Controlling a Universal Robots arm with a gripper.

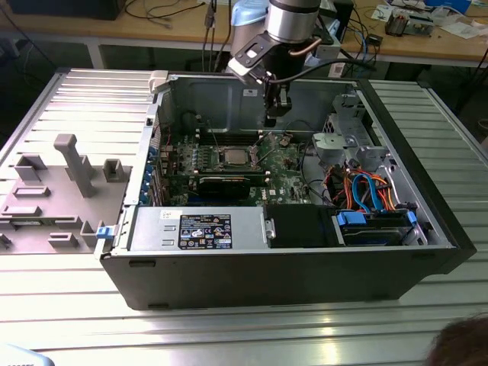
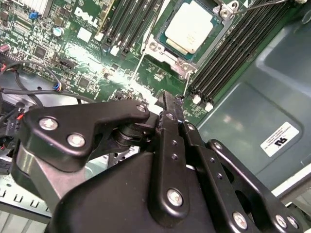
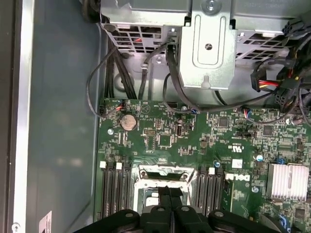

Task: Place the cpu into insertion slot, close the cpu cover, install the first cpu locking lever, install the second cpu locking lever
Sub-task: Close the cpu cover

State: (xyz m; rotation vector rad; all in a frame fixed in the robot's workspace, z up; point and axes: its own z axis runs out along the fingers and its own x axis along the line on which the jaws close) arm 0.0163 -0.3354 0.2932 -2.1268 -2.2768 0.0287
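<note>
End effector (image 1: pixel 272 116): hangs inside the open pc case (image 1: pixel 267 274), over the motherboard (image 3: pixel 160 131), near the socket; fingers (image 3: pixel 164 196) pressed together, nothing seen betw. them; judged clenched & empty.
Cpu (image 2: pixel 191 25): seated flat in the insertion slot (image 3: pixel 146 177); pale top visible.
Cpu cover (image 2: pixel 170 52): appears down, framing the chip; judged closed.
Locking lever (image 2: pixel 137 68): thin wire seen running out from the socket edge toward the end effector; a 2nd wire noted near the fingertip.
Step (judged): lever work; cpu & cover taken as done.
Technique: wire best met near its free end w/ the closed tip; pressed down, then sideways under its hook in one slow arc; cover not to be disturbed; memory slots (image 2: pixel 228 53) just beside, to be kept off.
Unclear: whether either lever is hooked cannot be told; near part of the socket covered by fingers in first wrist view; cpu's far edge cut off in second wrist view.
Table (image 1: pixel 229 335): carries the case.
</note>
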